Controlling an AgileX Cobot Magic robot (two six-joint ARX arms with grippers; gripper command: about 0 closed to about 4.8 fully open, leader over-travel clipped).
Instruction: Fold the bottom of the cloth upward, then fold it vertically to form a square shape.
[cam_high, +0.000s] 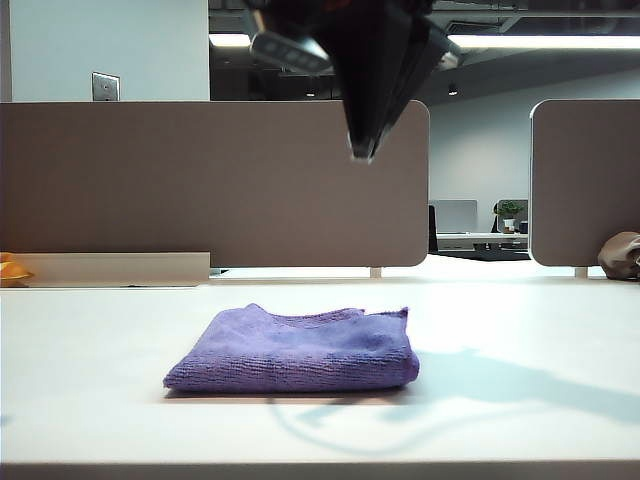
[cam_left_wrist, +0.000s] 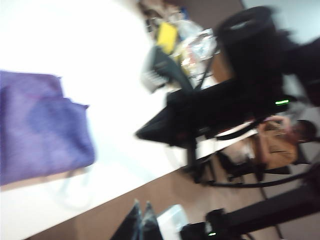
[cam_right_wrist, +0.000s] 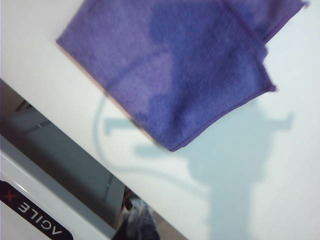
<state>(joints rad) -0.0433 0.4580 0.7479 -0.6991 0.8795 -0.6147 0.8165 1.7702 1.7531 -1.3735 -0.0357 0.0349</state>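
- Exterior view shows you the cloth lying on the white table near the middle, folded into a thick, nearly square pad. Nothing touches it. To me the folding looks done, and that is likely why the arms are up and away.
- One gripper hangs high above the cloth in that view, pointing down, its fingers pinched together with nothing in them. You cannot tell from this view alone which arm it belongs to.
- Left wrist view is blurry. You see the cloth off to one side and the left gripper as two dark tips pressed close — closed and empty.
- Right wrist view looks almost straight down on the cloth. It shows the layers and the darker hem at one corner — the exterior view hides that. The right gripper only peeks in at the edge, closed, holding nothing.
- Only the exterior view shows you the small brown lump far off at the back right, well apart from the cloth.
- Only the left wrist view shows the messy room behind.
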